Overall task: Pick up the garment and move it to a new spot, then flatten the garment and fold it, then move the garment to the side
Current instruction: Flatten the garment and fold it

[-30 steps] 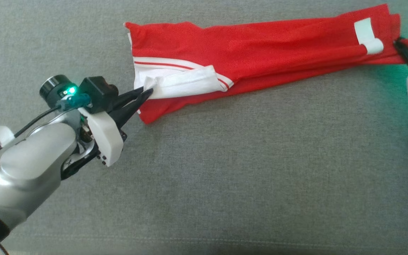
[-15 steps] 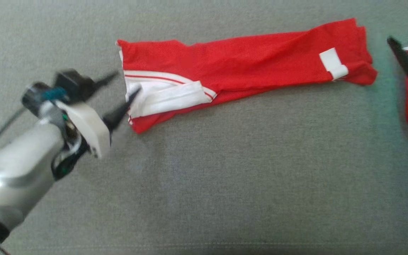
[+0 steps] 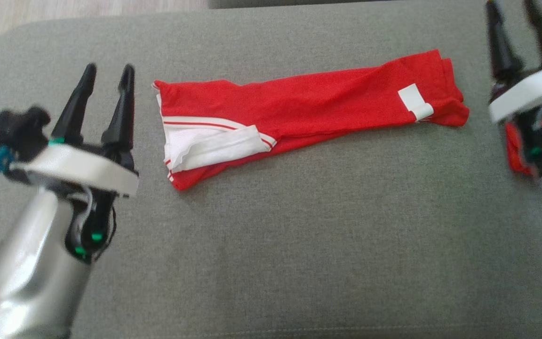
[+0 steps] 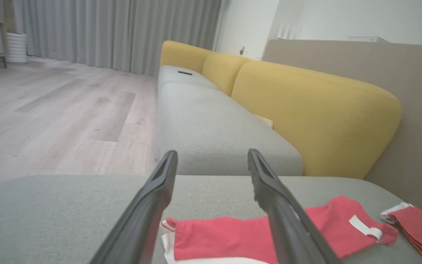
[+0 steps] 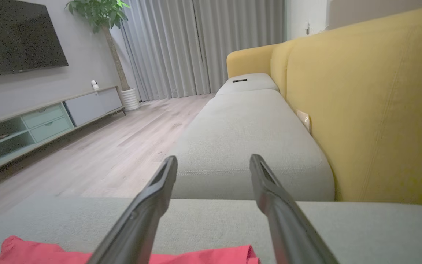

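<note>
Nearest us we see the grey seat cushion (image 3: 299,245), its woven cloth coarse and matte, spreading out under the garment. The red garment (image 3: 308,103) lies flat on it as a long folded band of fine mesh. It has a white striped hem (image 3: 210,146) at its left end and a small white label (image 3: 414,101) near its right end. Left of the garment the smooth silver left arm (image 3: 31,263) rises. Its left gripper (image 3: 110,68) points away from us, the tapered black fingers (image 3: 121,103) spread and empty, just beside the hem but apart from it. Right of the garment the right gripper (image 3: 510,7) stands likewise spread and empty, over another red cloth (image 3: 515,150). Beyond the garment we see a rounded yellow backrest (image 4: 306,110), then pleated grey curtains (image 4: 123,33).
</note>
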{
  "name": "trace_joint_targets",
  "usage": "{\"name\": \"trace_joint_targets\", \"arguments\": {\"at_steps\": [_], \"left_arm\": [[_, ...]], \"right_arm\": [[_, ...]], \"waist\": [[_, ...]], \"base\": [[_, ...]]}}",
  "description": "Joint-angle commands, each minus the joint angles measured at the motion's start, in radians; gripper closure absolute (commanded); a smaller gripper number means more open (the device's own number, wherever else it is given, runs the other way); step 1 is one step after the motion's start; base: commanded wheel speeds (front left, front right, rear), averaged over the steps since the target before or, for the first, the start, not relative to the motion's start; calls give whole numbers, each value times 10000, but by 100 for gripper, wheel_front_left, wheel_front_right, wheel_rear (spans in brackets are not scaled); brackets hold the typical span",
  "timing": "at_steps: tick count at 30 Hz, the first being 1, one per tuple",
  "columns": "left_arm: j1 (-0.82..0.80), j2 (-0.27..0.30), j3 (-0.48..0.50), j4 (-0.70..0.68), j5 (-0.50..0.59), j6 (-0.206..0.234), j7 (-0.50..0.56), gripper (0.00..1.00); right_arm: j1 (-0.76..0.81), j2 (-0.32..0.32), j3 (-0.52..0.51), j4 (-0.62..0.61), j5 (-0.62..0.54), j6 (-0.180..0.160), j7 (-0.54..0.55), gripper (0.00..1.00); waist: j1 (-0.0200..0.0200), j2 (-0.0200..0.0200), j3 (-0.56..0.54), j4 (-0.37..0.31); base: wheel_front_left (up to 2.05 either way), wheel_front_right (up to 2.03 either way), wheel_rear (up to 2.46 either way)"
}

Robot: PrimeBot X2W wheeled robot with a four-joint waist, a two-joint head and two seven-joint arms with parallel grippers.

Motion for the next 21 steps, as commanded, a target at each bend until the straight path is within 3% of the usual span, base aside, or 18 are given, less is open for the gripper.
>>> {"name": "trace_joint_targets", "arguments": {"at_steps": [1, 8, 11, 15, 21], "left_arm": [[75, -29, 1057, -525, 521, -35, -119, 0], [2020, -1972, 3349, -1324, 2582, -714, -119, 0], [2563, -2646, 3943, -1309, 3139, -1026, -119, 0], [2730, -3016, 4172, -1223, 3684, -1335, -119, 0], [2322, -3181, 4027, -1095, 3935, -1470, -120, 0]], "right_arm": [[428, 265, -376, -264, -283, -9, -156, 0], [2341, 2032, -2782, -1228, -2383, -9, -193, 0], [3093, 2659, -3257, -1476, -3325, -9, -194, 0], [3405, 3045, -3776, -1575, -4124, -9, -188, 0], [2767, 3031, -5021, -1048, -5304, -9, 389, 0]], "waist": [[0, -1, -103, -28], [0, -1, -280, -69], [0, -1, -252, -33], [0, -1, 28, 128], [0, -1, 758, 519]], "base": [[0, 0, 0], [0, 0, 0], [0, 0, 0], [0, 0, 0], [0, 0, 0]]}}
